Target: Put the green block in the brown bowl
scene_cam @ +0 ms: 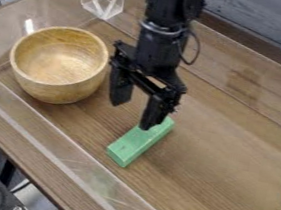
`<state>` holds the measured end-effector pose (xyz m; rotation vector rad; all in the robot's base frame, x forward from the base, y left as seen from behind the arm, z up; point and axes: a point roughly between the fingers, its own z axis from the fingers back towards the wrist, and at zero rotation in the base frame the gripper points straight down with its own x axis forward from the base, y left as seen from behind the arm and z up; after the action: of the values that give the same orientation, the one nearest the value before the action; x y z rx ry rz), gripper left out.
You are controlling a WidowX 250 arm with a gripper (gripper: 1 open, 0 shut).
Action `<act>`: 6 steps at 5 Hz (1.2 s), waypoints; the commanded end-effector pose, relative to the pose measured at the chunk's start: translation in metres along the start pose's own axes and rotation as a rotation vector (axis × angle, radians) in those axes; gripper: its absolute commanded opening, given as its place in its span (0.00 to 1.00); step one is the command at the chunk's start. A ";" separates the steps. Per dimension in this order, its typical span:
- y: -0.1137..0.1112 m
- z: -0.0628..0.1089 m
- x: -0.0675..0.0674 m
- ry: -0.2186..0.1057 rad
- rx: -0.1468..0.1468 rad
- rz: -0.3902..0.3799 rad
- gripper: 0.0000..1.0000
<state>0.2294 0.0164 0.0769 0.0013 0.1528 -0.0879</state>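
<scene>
Gripper (pixel 137 98): jaws spread wide, empty, pointing down over upper end of green block (pixel 138 141). Block flat on table, right of brown bowl (pixel 58 63). Advice: centre, straddle narrow width, descend, then close.

Green block low and centre, brown bowl at mid-left.

The green block (pixel 138 142) is a small, bright green, matte rectangular bar lying flat just below the centre of the frame, its long axis running diagonally from lower left to upper right; its upper right end is partly hidden, so how that end sits is hard to tell. The brown bowl (pixel 54 87) is round, light wooden, thick-walled with visible grain, standing upright at the left middle of the frame, apparently empty, clearly apart from the block and wider than the block is long.
</scene>
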 end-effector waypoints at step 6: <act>-0.001 -0.038 0.014 -0.071 0.016 -0.009 1.00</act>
<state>0.2333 0.0149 0.0341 0.0070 0.1024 -0.1008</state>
